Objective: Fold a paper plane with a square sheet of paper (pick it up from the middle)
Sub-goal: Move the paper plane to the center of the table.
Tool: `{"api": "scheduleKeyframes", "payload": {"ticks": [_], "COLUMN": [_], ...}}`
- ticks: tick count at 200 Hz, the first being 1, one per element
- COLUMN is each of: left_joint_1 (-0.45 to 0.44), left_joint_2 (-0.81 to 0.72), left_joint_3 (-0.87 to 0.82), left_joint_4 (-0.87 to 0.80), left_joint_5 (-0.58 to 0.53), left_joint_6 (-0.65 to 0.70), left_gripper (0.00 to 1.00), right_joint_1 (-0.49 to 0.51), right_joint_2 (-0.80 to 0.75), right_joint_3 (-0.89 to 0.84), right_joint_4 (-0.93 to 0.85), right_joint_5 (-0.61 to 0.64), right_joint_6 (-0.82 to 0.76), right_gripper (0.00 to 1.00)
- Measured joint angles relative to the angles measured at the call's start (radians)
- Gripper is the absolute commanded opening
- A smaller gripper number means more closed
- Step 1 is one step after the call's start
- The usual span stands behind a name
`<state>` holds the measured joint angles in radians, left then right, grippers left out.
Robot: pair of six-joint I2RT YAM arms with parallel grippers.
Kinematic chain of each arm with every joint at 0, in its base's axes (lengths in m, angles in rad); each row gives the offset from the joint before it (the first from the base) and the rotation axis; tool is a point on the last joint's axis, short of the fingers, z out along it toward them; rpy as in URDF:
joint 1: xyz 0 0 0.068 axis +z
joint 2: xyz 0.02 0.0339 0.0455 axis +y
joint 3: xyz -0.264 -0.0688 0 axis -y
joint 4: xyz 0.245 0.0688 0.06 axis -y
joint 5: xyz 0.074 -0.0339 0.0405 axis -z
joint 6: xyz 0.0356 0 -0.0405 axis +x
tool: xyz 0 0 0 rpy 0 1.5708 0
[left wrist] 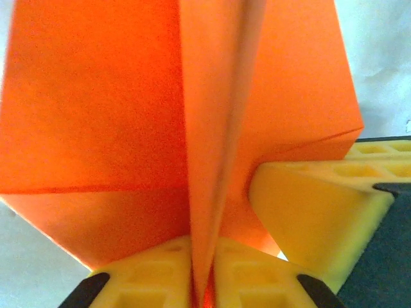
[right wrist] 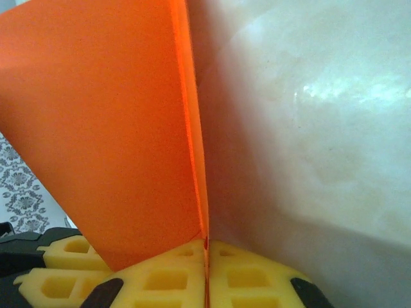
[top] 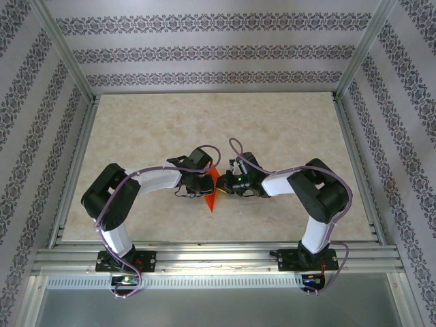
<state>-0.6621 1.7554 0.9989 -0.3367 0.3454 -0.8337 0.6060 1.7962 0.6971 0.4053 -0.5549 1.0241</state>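
Catalogue of contents. Surface point(top: 272, 129): flat rectangular top, beige with a pale marbled pattern, glossy where the right wrist view point(right wrist: 308, 128) catches the light. Frame: silver aluminium frame point(top: 204, 257), with rails doubled along the near edge and slanted uprights rising at the far corners. Walls point(top: 218, 54): three sides papered in pale grey with bands of dark floral motifs. Two black-and-white arms, bases bolted to the near rail, elbows bowed outward, purple cables looped along each, wrists meeting over the middle of the surface. Task item: bright orange folded paper plane point(top: 212, 191), a narrow pointed triangle with its tip toward the near edge, lying between the two wrists; whether it rests on the surface cannot be told. Left end effector point(top: 204, 184): in its own view point(left wrist: 202, 273) the yellow ribbed pads are clenched on the centre crease of the paper plane point(left wrist: 96, 96), with panels spreading to either side. Right end effector point(top: 225, 187): in its own view point(right wrist: 207, 273) the yellow pads are pressed together on a folded edge of the paper plane point(right wrist: 109, 128); one of its pads also shows just beside the paper in the left wrist view.
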Motion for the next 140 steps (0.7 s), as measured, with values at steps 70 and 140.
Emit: {"api": "scheduleKeyframes", "payload": {"ticks": [70, 140], "left_joint_1": [0.0, 0.0], "left_joint_2": [0.027, 0.107], "left_joint_3": [0.066, 0.179], "left_joint_4": [-0.031, -0.125], "left_joint_5": [-0.013, -0.027], "left_joint_6": [0.048, 0.11], "left_gripper": [0.09, 0.11], "right_joint_1": [-0.069, -0.2], "right_joint_2": [-0.181, -0.418], "right_joint_3": [-0.058, -0.161], "right_joint_4": [-0.064, -0.217], "right_joint_5": [-0.002, 0.068], "right_joint_6": [-0.036, -0.12], "right_gripper": [0.23, 0.24]}}
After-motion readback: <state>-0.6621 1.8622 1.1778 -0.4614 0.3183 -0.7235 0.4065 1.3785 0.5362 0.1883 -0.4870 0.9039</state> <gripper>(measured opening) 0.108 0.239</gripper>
